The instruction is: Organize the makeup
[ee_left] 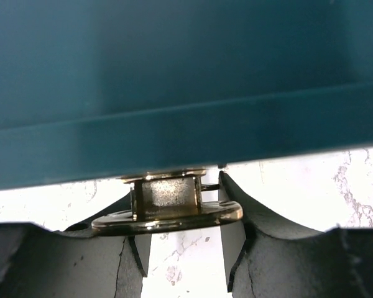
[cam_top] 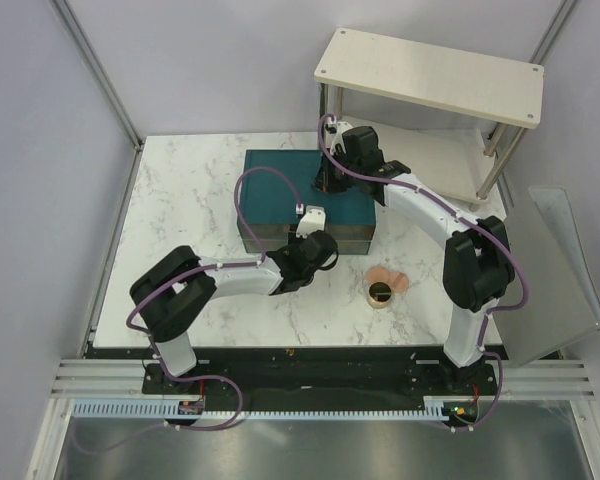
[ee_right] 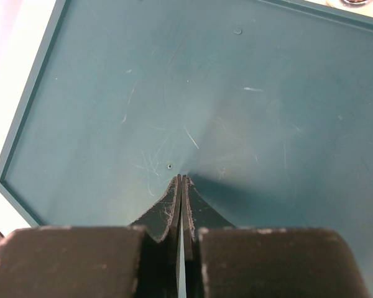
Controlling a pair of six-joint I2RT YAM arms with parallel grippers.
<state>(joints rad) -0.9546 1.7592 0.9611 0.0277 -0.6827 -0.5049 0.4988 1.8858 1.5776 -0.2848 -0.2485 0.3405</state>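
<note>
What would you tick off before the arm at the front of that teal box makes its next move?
1. Left gripper lined up on the gold handle: ok, one finger sits on each side of its stem.
2. Firm hold on that handle: cannot tell, a small gap shows beside one finger.
3. Teal box steadied: ok, the right gripper is shut with its tips down on the box's top.
4. Room in front of the box for pulling: ok, the compact and the pink pads lie on the table off to the right, apart from the left gripper.
5. Arms clear of each other: ok, they are at opposite sides of the box.
</note>
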